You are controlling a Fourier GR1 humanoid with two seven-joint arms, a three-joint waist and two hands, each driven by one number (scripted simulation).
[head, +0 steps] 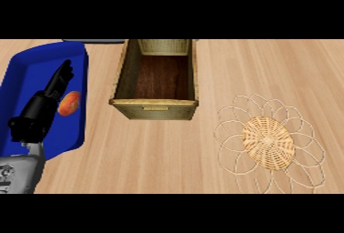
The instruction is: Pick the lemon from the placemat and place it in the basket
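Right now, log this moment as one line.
left hand open over blue tray | orange fruit on tray | basket empty | placemat bare

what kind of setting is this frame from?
Likely a kitchen or dining counter: a light wooden countertop carrying a woven placemat, an open wicker basket and a blue tray holding an orange-coloured fruit. The left hand rests over the tray.

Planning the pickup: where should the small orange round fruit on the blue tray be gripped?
Grip the small orange round fruit across its middle, from above: it is round, without a handle, and the blue tray's raised rim hinders side approaches. The left robot hand lies beside it.
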